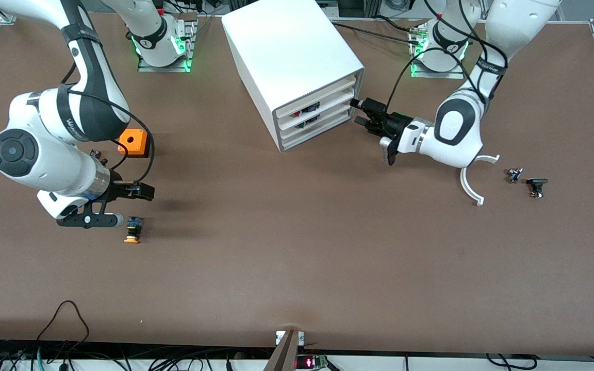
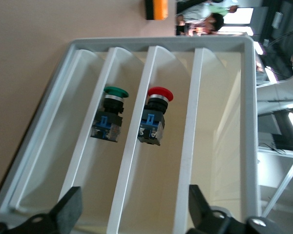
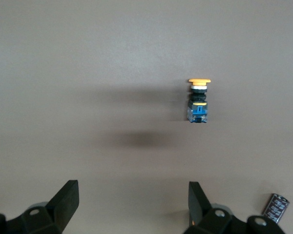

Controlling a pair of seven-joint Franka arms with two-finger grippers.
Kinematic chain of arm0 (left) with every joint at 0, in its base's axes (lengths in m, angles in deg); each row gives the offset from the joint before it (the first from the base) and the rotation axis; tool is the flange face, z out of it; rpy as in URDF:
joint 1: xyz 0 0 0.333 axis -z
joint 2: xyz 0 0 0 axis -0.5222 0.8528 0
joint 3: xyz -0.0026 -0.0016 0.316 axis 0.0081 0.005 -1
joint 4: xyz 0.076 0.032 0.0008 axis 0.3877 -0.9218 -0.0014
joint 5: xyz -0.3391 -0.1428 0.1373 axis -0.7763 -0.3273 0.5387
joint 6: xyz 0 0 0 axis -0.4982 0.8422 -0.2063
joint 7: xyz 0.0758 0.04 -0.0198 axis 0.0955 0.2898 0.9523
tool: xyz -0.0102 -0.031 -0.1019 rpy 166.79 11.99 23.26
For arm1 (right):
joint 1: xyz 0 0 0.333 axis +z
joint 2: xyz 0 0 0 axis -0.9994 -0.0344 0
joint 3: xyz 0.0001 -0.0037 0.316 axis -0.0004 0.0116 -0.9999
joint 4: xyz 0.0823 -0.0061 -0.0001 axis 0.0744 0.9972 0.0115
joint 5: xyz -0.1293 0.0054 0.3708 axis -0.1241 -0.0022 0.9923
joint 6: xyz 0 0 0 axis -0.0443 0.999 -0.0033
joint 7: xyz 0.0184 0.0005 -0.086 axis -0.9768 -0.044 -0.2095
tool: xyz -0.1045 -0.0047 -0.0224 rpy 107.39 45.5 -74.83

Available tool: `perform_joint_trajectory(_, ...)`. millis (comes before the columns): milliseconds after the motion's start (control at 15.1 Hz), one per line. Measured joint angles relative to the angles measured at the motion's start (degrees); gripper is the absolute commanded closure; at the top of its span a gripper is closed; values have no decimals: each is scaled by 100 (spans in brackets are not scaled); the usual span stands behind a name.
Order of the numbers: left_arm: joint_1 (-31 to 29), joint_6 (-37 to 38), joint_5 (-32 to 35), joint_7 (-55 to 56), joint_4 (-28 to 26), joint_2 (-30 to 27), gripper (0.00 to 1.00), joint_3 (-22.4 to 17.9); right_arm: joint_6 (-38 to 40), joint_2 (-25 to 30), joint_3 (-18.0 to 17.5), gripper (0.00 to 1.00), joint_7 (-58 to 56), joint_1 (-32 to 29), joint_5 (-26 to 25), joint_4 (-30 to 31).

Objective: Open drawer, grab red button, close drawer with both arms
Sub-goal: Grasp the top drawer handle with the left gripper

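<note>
The white cabinet stands at the table's robot-side middle, its four drawers pushed in. The red-capped button lies on its side in the second drawer from the top, seen over the low cream front; in the front view it is a red speck. My left gripper is open in front of the drawers at the cabinet's corner, its fingers straddling the cream fronts, holding nothing. My right gripper hangs open and empty over bare table at the right arm's end.
A green-capped button lies in the drawer below. An orange-capped button lies beside my right gripper, with an orange cube close by. A white curved piece and two small black parts lie at the left arm's end.
</note>
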Motion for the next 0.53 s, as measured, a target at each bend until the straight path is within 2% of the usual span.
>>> perform_joint_trajectory(66, 3, 0, -148, -195, -39, 114, 32, 77, -28, -55, 0, 1, 37, 3, 1, -2)
perform_joint_trajectory(332, 20, -11, -486, -696, -99, 520, 32, 330, -87, -214, 0, 1, 323, 56, 2, -88)
perform_joint_trajectory(398, 22, -12, -505, -763, -98, 604, 35, 364, -87, -221, -1, 1, 427, 84, 2, -113)
perform_joint_trajectory(531, 31, -12, -609, -822, -99, 705, 56, 446, -87, -221, -1, 1, 658, 127, 2, -139)
